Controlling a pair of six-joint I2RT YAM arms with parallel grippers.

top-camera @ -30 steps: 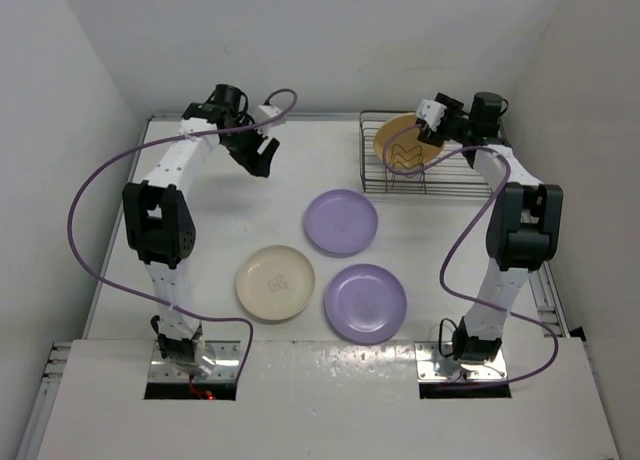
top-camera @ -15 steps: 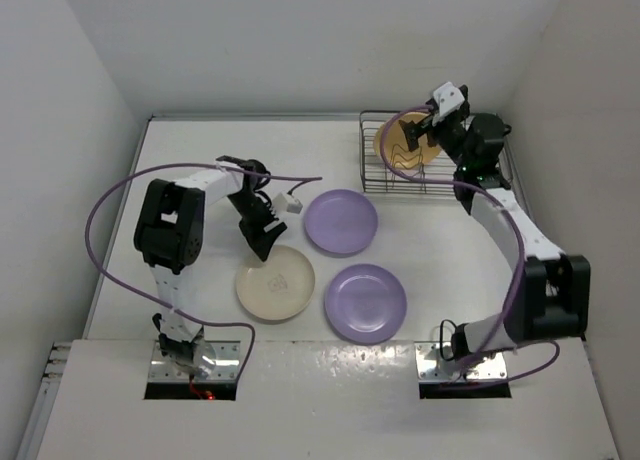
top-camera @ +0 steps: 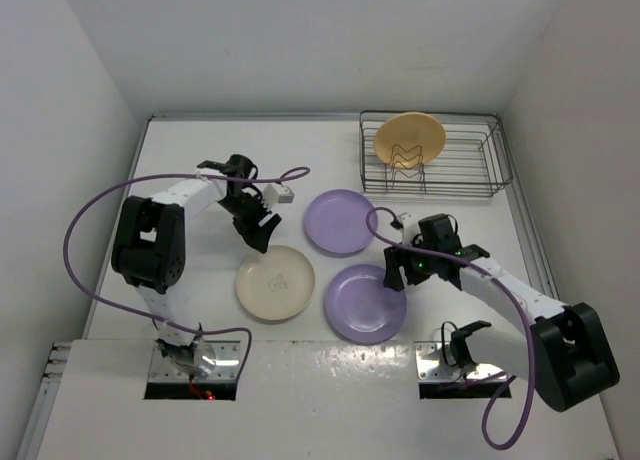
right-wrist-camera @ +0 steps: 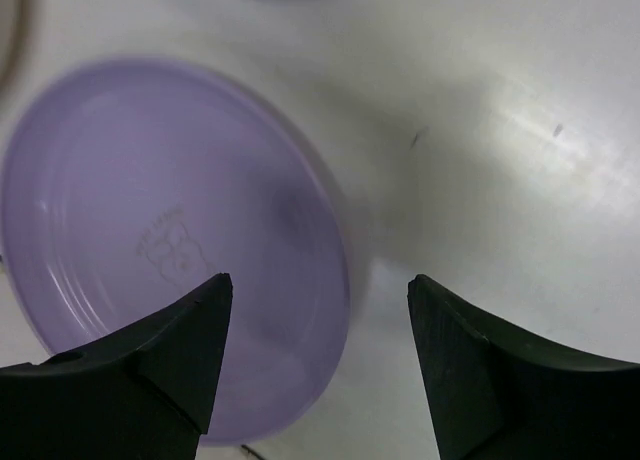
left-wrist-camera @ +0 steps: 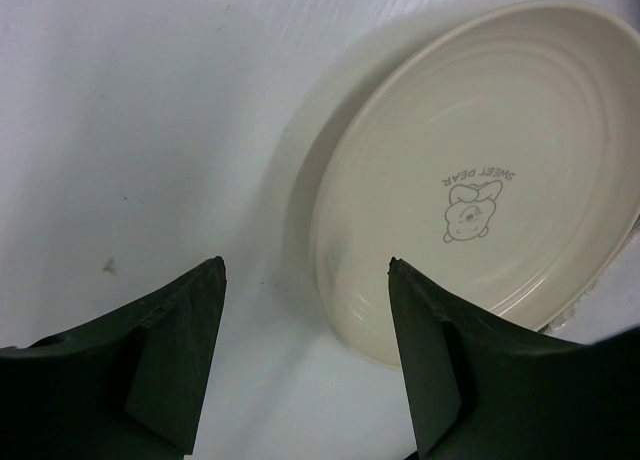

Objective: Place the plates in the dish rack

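The yellow-orange plate [top-camera: 409, 140] stands upright in the silver wire dish rack [top-camera: 470, 176] at the back right. The cream plate [top-camera: 275, 283] lies flat near the front; in the left wrist view it [left-wrist-camera: 480, 170] shows a bear print. One lavender plate [top-camera: 341, 221] lies mid-table, the other [top-camera: 365, 302] lies in front of it and shows in the right wrist view [right-wrist-camera: 170, 240]. My left gripper [top-camera: 257, 237] is open and empty, straddling the cream plate's far-left rim [left-wrist-camera: 305, 270]. My right gripper [top-camera: 393, 276] is open and empty, astride the front lavender plate's right rim [right-wrist-camera: 320, 280].
White walls close in the table at the back and both sides. Purple cables loop from both arms over the table. The right part of the rack [top-camera: 485, 150] holds nothing.
My right arm has left the rack, with the yellow-orange plate standing there, and swung down to the front lavender plate. My left gripper came from the back left down to the cream plate's edge.
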